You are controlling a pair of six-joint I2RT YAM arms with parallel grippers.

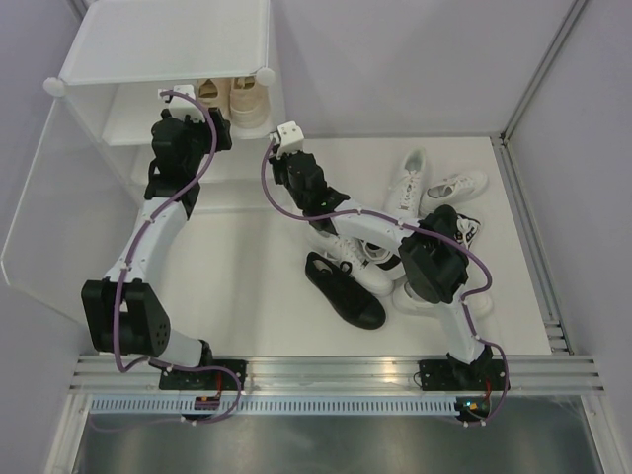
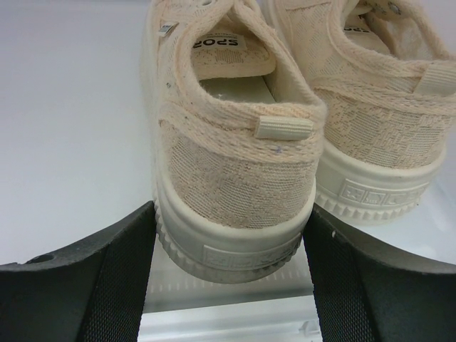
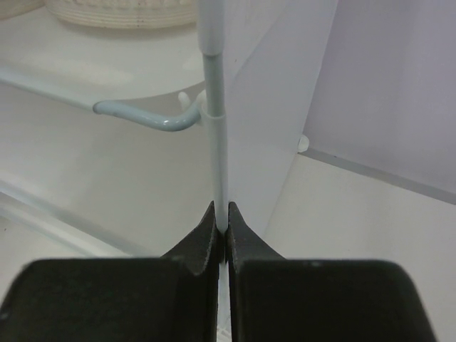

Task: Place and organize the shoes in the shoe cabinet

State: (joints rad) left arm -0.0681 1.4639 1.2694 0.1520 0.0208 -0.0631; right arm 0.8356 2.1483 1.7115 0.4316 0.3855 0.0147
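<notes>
1. Shoes [image 1: 348, 265] mostly lie loose on the table [image 1: 247, 267] beside the right arm. There is a black one [image 1: 344, 292], several white, and a black-and-white one [image 1: 468, 230] (the arm hides part of the heap, so I give no sure count).
2. Only the beige pair [image 1: 229, 97] is in the cabinet [image 1: 168, 39]. It stands side by side, heels outward, on a shelf under the top panel.
3. Left gripper [image 2: 231, 214]: the jaws stand wide. One finger [image 2: 107, 278] lies on each side of the heel of a beige shoe [image 2: 235, 157], and both seem to lie against its sole. The shoe looks clasped, though it stands on the shelf.
4. Right gripper [image 3: 221, 231]: the jaws are closed. The tips meet on a thin edge of the cabinet, which they appear to pinch (perhaps to steady it).
5. Progress, as I judge it, is early. One pair is housed and seems to be getting its last squaring-up. Every shoe on the table has yet to be matched with its mate and shelved.
</notes>
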